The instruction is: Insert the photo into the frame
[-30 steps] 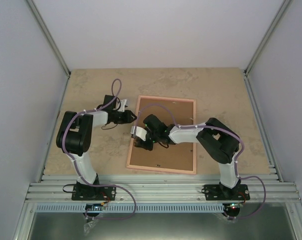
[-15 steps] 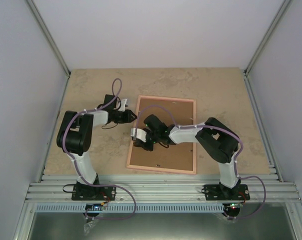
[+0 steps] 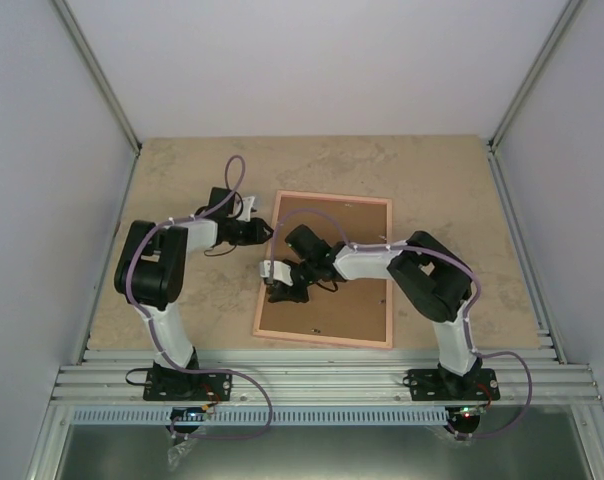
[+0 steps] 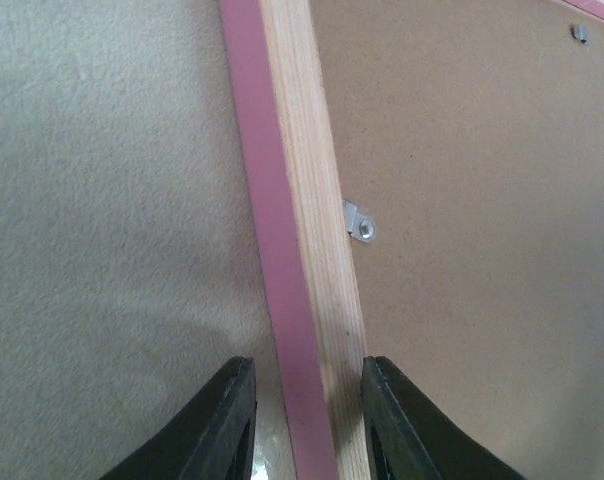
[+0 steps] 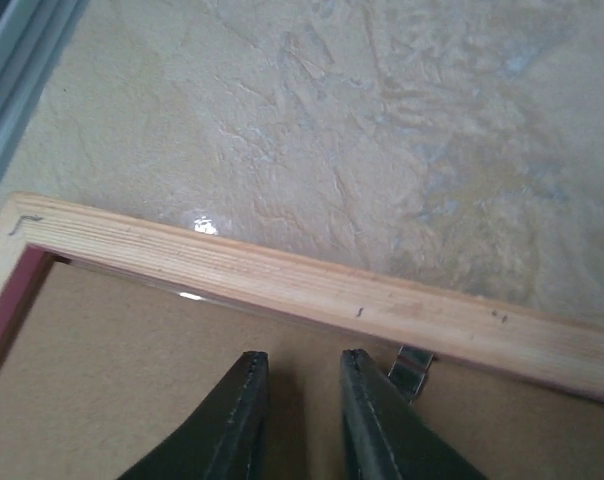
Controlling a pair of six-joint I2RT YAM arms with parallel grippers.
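R gripper (image 5: 302, 357), barely open, empty, has hardly moved near clip (image 5: 412, 368); L gripper (image 4: 307, 372) straddles frame (image 4: 244, 150), grip unclear; prob. clip-locking stage.

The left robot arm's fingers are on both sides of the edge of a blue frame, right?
Not blue: the frame is pink. The left wrist view shows the left fingers on both sides of its pink edge.

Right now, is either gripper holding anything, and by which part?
Nothing is gripped. The left gripper straddles the left rail of the frame, a gap beside one finger; the right gripper hangs empty over the backing board.
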